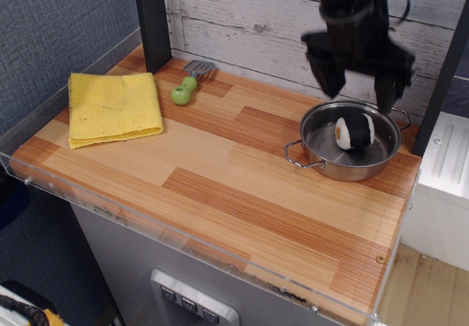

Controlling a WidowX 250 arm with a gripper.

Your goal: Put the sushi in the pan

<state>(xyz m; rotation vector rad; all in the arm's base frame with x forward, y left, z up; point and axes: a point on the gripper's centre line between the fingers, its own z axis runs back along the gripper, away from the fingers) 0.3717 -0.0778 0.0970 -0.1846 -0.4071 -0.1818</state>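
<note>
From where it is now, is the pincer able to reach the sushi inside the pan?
Probably yes. The pincer hangs open directly above the pan, and the sushi lies uncovered inside it with nothing over it. The pan's low wall should not block a straight descent.
</note>
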